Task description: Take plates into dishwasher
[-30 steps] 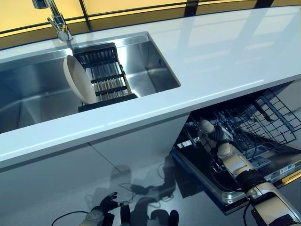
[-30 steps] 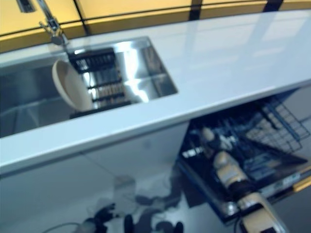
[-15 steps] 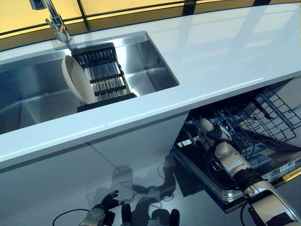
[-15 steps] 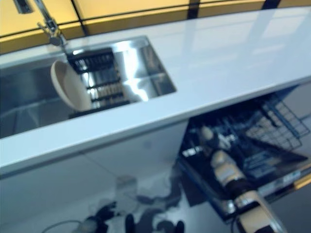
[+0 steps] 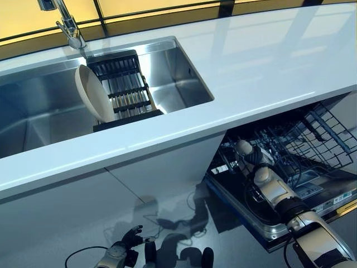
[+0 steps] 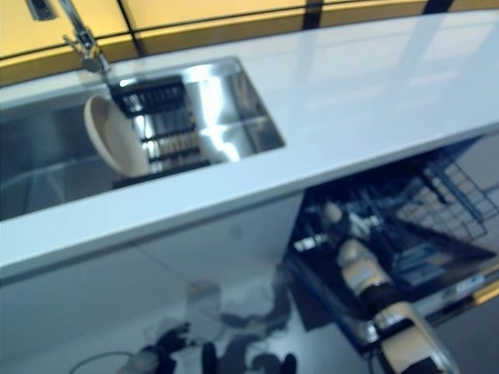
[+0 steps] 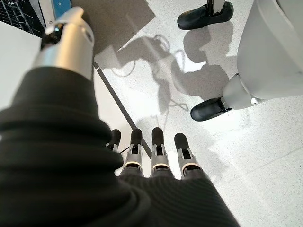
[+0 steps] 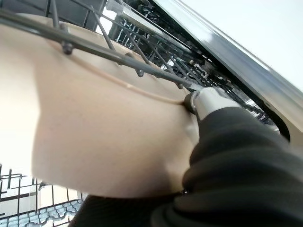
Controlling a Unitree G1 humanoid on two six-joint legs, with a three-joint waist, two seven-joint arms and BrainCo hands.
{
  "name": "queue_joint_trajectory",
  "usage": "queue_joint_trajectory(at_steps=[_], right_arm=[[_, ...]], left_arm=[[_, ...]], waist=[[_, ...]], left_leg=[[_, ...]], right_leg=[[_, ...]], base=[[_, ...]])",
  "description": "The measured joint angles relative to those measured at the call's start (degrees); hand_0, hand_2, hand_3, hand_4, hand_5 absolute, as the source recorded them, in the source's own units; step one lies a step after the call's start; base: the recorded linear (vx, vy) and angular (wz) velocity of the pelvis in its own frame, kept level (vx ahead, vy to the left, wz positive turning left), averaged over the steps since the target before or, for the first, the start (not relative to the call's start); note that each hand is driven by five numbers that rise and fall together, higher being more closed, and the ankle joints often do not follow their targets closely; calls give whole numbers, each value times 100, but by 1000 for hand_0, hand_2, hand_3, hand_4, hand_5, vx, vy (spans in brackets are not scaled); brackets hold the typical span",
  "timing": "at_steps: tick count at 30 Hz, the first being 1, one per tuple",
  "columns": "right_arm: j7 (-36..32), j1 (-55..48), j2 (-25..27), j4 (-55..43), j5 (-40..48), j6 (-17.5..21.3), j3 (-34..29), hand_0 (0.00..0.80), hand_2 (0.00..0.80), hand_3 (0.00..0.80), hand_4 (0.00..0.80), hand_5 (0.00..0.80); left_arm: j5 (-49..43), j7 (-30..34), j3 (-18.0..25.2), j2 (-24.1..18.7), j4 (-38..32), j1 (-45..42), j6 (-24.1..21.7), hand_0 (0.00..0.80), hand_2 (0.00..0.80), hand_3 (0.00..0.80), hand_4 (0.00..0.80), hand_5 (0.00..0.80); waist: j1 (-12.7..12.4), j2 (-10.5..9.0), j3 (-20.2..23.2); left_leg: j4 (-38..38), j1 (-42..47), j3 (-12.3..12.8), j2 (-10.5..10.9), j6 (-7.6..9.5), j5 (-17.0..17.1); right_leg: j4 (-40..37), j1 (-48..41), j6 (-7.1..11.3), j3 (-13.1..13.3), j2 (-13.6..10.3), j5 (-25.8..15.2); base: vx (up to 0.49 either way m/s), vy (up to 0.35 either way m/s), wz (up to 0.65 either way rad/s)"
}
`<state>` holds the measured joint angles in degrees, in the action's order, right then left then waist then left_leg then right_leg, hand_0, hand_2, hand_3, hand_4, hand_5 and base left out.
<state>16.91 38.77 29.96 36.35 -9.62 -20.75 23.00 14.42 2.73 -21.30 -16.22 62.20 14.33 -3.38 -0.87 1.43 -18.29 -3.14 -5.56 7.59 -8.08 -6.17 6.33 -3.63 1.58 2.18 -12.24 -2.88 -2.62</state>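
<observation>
A beige plate [image 8: 104, 137] fills the right wrist view, lying among the dark wires of the dishwasher's lower rack [image 8: 118, 61]. My right hand [image 5: 254, 160] reaches into the open dishwasher under the counter; its thumb [image 8: 208, 100] presses on the plate's rim and the fingers are hidden behind the plate. A second beige plate [image 5: 93, 94] stands on edge against the black drying rack [image 5: 124, 89] in the steel sink [image 5: 33, 117]. My left hand [image 5: 125, 247] hangs low near the floor, fingers [image 7: 158, 146] straight and empty.
The white counter [image 5: 262, 61] overhangs the dishwasher. Its wire rack [image 5: 315, 137] is pulled out over the lowered door [image 5: 262, 220]. A tap [image 5: 68, 25] stands behind the sink. White cabinet fronts [image 5: 111, 206] lie left of the dishwasher.
The view has shifted slightly. My right hand stays in the rack with the plate, and my left hand hangs in much the same place.
</observation>
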Motion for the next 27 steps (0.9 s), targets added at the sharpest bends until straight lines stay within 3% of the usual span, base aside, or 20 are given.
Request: queue_joint_trajectory(at_steps=[19, 24, 25, 26, 27], right_arm=[[-4, -6, -4, 28, -3, -90, 68, 800, 800, 800, 800, 800], [-15, -74, -26, 153, 0, -90, 201, 797, 797, 797, 797, 797], [-15, -83, -33, 154, -1, -90, 222, 637, 637, 637, 637, 637], [-14, -84, -36, 154, -1, -90, 222, 285, 285, 285, 285, 285], [-14, -84, -35, 154, -1, -90, 220, 60, 60, 60, 60, 60]], left_arm=[[4, -6, -6, 45, 15, 3, -17, 0, 0, 0, 0, 0], [4, -6, -121, 55, 18, 1, -16, 0, 0, 0, 0, 0], [4, -6, -122, 63, 17, 3, -16, 0, 0, 0, 0, 0], [4, -7, -122, 70, 17, 4, -16, 0, 0, 0, 0, 0], [4, -7, -122, 74, 18, 1, -16, 0, 0, 0, 0, 0]], waist=[[9, 32, 54], [13, 33, 235], [15, 34, 242], [15, 34, 242], [14, 33, 243]], left_leg=[[6, -8, -4, 6, 31, 51], [1, -16, -7, 8, 33, 59], [2, -16, -7, 8, 34, 61], [1, -16, -8, 7, 35, 67], [1, -16, -9, 7, 35, 68]], right_leg=[[122, 59, 2, 1, -17, -1], [124, 70, 3, 0, -18, -1], [127, 70, 3, 0, -18, -1], [130, 71, 4, 1, -18, -1], [135, 73, 4, 1, -18, -1]], base=[[0, 0, 0], [0, 0, 0], [0, 0, 0], [0, 0, 0], [0, 0, 0]])
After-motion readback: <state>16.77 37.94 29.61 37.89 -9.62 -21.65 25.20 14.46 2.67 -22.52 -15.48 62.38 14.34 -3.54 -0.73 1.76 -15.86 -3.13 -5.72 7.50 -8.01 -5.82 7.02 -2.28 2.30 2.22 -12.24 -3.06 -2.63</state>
